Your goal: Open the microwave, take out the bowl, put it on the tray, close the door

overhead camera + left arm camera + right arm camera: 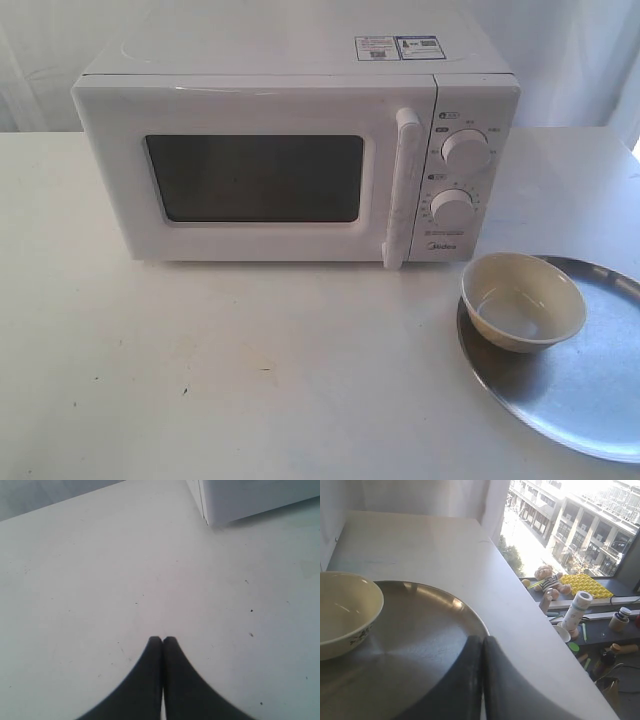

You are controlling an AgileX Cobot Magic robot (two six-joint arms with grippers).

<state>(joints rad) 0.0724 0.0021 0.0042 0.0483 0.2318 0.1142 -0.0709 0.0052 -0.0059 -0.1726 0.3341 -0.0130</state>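
Right gripper point(481, 640) closed and empty over the tray point(430, 630), bowl point(342, 610) just beside on the tray (left gripper point(162, 641) likewise closed, away from the tray).

A white table point(250, 380) fills the lower frame, pale curtains point(560, 60) hang across the top, and a window point(580, 520) shows sunlit buildings.

The table point(250, 380) has a white, matt top with some small dark specks and faint marks on it. Two things rest directly on it. The microwave point(290, 170) stands at the back, about in the middle. The tray point(590, 400) lies flat at the front right, apart from the microwave; the right wrist view shows it close to the table's edge.
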